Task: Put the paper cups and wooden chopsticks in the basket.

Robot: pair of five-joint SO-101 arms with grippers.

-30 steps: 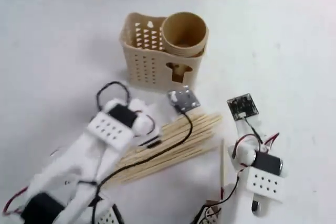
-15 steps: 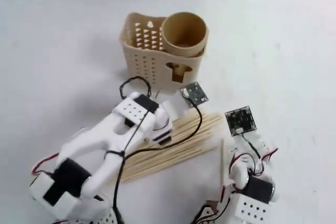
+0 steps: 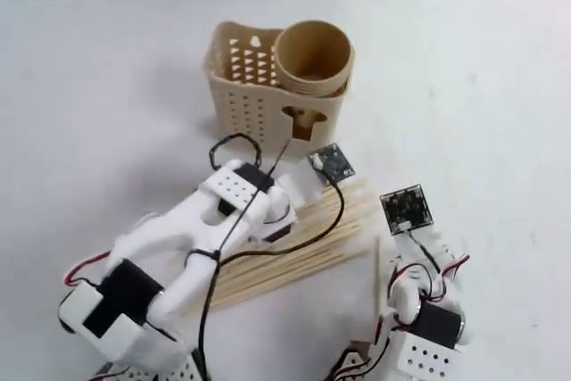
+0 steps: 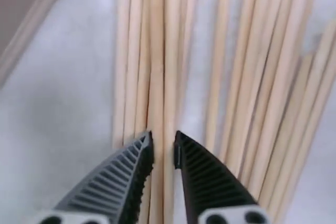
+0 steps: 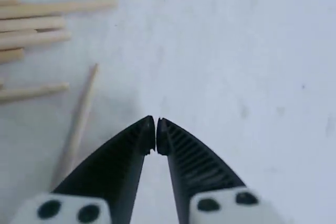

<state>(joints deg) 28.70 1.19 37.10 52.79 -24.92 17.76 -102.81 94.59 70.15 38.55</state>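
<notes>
Watching the high view, I see the paper cups (image 3: 312,60) already nested and standing in one end of the basket (image 3: 236,109), so I judge that half of the job done. The wooden chopsticks (image 3: 312,256) are all on the table (image 3: 491,86), fanned in a loose bundle just in front of the basket.

I have the left arm stretched over that bundle. Its wrist view shows the left gripper (image 4: 163,145) low over the sticks, pointing along their length. The jaws are parted by only a narrow slit, and two sticks run side by side through the gap. I read that as lined up on a pair of sticks and not yet pinched. With the jaws running along the sticks, they should slide in cleanly, though the neighbouring sticks lie tight beside them and could be nudged.

The right gripper (image 5: 156,129) is clenched on nothing, tips touching, and hangs over bare table. A stray chopstick (image 5: 79,124) lies apart from the pile just beside it. I judge the right arm is parked there to stay out of the left arm's way.
</notes>
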